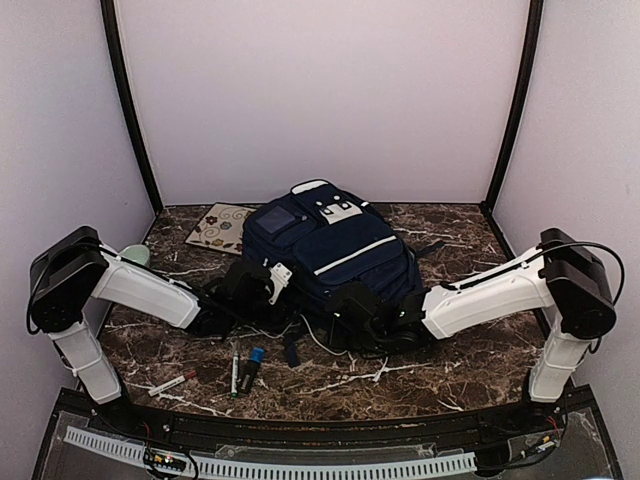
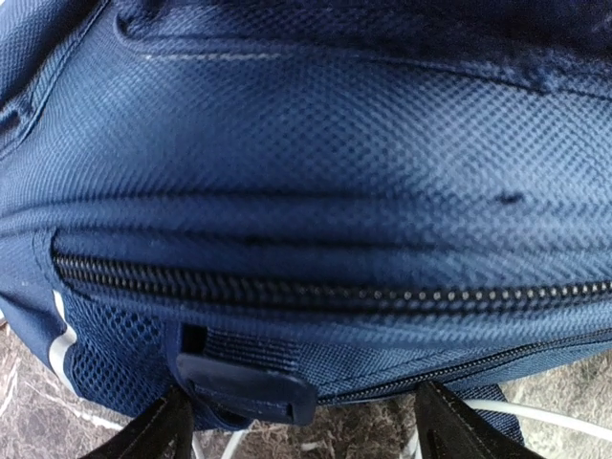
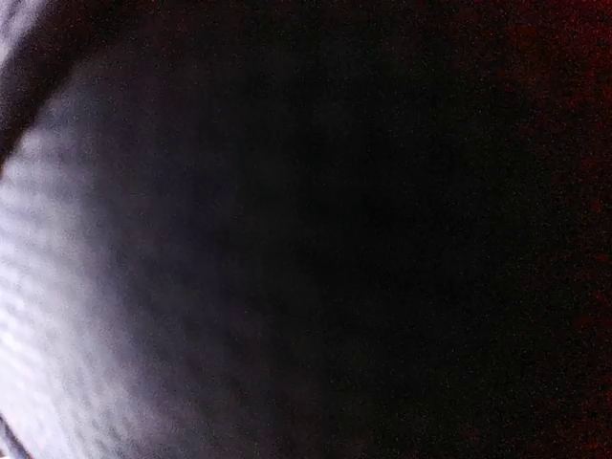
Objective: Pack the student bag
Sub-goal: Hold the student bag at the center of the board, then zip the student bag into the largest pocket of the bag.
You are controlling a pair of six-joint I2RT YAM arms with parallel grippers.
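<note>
The student bag (image 1: 330, 250) lay flat in the middle of the marble bench (image 1: 450, 370), its top handle and white patch toward the back wall. In the left wrist view its closed zipper (image 2: 335, 292) ran across the frame, with a mesh pocket (image 2: 110, 368) at lower left and a blue strap tab (image 2: 244, 387) hanging under the zipper.

The left arm (image 1: 150, 290) reached in from the left to the bag's lower left side. The left jaws stood open, their dark fingertips (image 2: 163, 435) wide apart at the bottom edge, either side of the tab.

The right arm (image 1: 490, 295) reached in to the bag's lower right corner. The right jaws were buried against the fabric; the right wrist view gave only dark blur, so I cannot tell their state.

A white cord (image 1: 320, 342) trailed just below the bag. A flowered flat case (image 1: 220, 228) lay touching its upper left. Three pens lay at lower left: a white one (image 1: 172, 383), a thin one (image 1: 235, 370) and a blue-capped one (image 1: 251, 366).
</note>
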